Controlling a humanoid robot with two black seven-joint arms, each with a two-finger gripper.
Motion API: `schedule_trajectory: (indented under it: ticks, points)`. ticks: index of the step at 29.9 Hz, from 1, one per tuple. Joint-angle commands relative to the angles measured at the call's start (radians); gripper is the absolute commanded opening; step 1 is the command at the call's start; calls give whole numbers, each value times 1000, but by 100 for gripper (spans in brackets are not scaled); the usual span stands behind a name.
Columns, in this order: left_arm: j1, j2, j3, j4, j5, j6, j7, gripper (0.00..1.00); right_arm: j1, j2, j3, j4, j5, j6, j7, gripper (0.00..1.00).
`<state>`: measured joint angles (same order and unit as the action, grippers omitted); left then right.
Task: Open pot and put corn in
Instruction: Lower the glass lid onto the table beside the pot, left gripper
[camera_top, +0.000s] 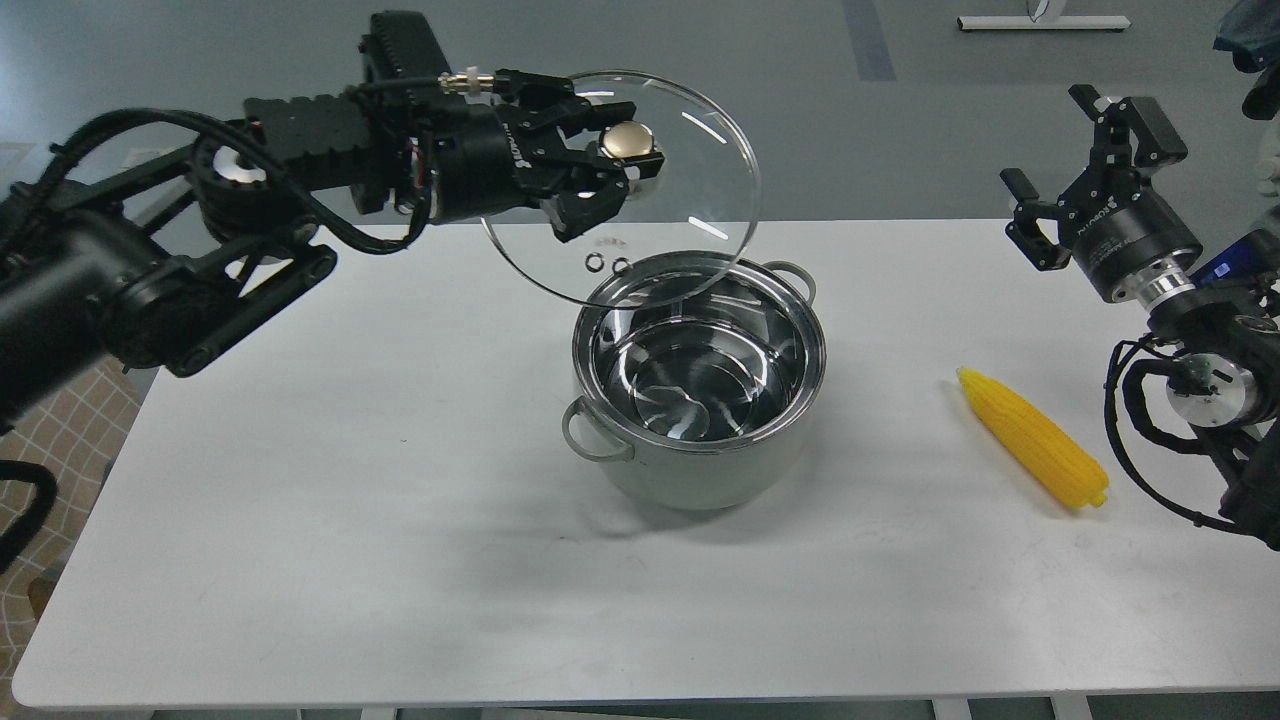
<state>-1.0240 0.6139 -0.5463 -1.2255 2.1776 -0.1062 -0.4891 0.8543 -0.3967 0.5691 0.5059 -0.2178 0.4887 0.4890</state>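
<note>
The pale grey-green pot (700, 470) stands uncovered at the middle of the white table (400, 480), its shiny steel interior empty. My left gripper (622, 165) is shut on the gold knob of the round glass lid (700, 180) and holds it tilted in the air above and to the left of the pot. The yellow corn (1035, 439) lies on the table to the right of the pot. My right gripper (1075, 150) is open and empty, raised above the table's right edge, beyond the corn.
A checked cloth (60, 420) shows at the left past the table's edge. The grey floor lies beyond the table's far edge.
</note>
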Motion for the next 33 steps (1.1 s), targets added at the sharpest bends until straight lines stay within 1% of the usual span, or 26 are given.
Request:
schedule_trajectory:
  ticks: [1, 3, 5, 8, 9, 11, 12, 13, 15, 16, 19, 23, 26, 31, 33]
  points:
    - [77, 188, 11, -61, -53, 25, 0, 0, -9, -2, 0, 6, -2, 0, 0, 100]
    - [123, 236, 6, -65, -64, 49, 0, 0, -11, -2, 0, 6, -2, 0, 0, 100]
    - [186, 305, -1, -65, -74, 118, 0, 0, -12, -1, 0, 8, -2, 0, 0, 100]
    - [261, 349, -3, -57, -117, 183, 0, 0, -17, 1, 0, 8, -2, 0, 0, 100]
    - [284, 354, -3, -55, -134, 198, 0, 0, -18, 1, 0, 8, -2, 0, 0, 100]
    - [363, 356, -4, -36, -173, 259, 0, 0, -24, 6, 0, 8, -2, 0, 0, 100]
    - [377, 353, -4, -22, -176, 279, 0, 0, -24, 6, 0, 8, -2, 0, 0, 100]
    - [407, 346, -4, 13, -179, 325, 0, 0, -29, 7, 0, 8, -2, 0, 0, 100]
    - [441, 337, -3, 49, -186, 374, 0, 0, -31, 7, 0, 8, -2, 0, 0, 100]
    - [471, 322, -3, 87, -196, 417, 0, 0, -31, 7, 0, 8, -2, 0, 0, 100]
    - [518, 271, -1, 170, -208, 488, 0, 0, -34, 7, 0, 8, -2, 0, 0, 100]
    - [553, 242, 11, 227, -245, 545, 0, 0, -35, 9, 1, 8, -2, 0, 0, 100]
    - [602, 201, 11, 271, -256, 591, 0, 1, -38, 10, 1, 8, -2, 0, 0, 100]
    - [639, 144, 3, 325, -256, 595, 0, 4, -40, 10, 1, 8, -2, 0, 0, 100]
    - [659, 113, -1, 368, -259, 595, 0, 6, -41, 10, 1, 8, -2, 0, 0, 100]
